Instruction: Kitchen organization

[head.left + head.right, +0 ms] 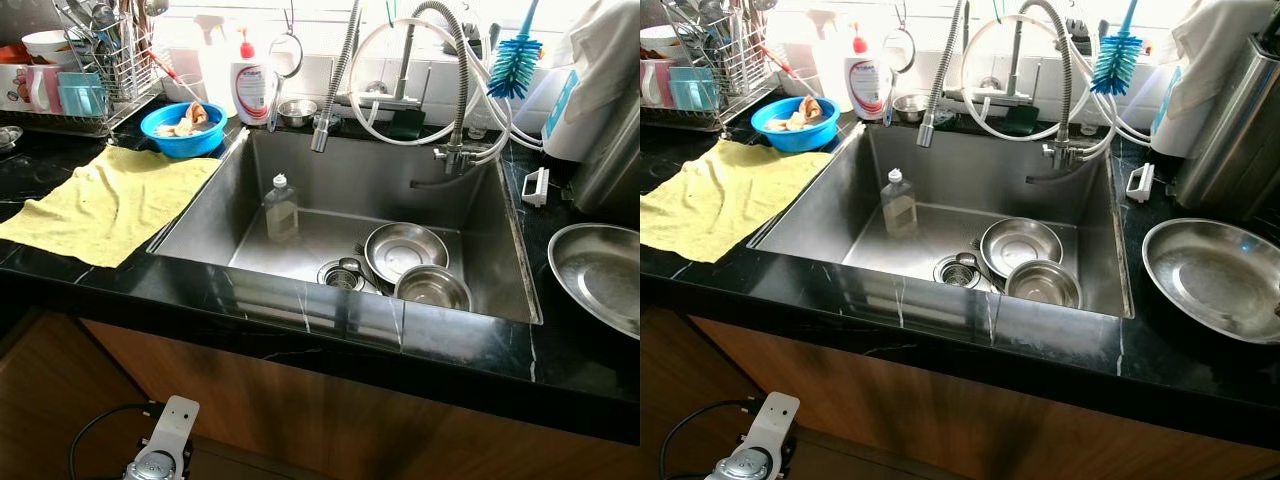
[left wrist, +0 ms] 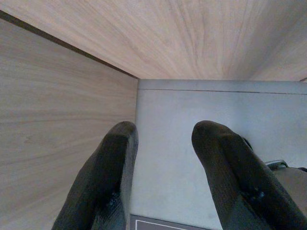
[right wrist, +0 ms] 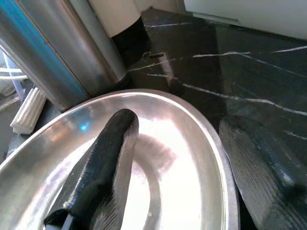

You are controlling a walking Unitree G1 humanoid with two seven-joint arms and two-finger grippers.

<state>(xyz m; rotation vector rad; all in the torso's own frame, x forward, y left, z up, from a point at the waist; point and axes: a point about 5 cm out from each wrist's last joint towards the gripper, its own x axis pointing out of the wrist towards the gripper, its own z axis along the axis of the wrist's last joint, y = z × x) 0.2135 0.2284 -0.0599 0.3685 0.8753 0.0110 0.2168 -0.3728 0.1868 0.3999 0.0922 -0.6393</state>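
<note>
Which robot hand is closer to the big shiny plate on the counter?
The right one. The right gripper is open right over the steel plate, one finger above its inside and one past its rim. The left gripper hangs low beside the wooden cabinet, far from it.

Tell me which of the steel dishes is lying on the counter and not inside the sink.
The large steel plate right of the sink, with the right gripper open over its rim. The two smaller steel bowls lie inside the sink.
</note>
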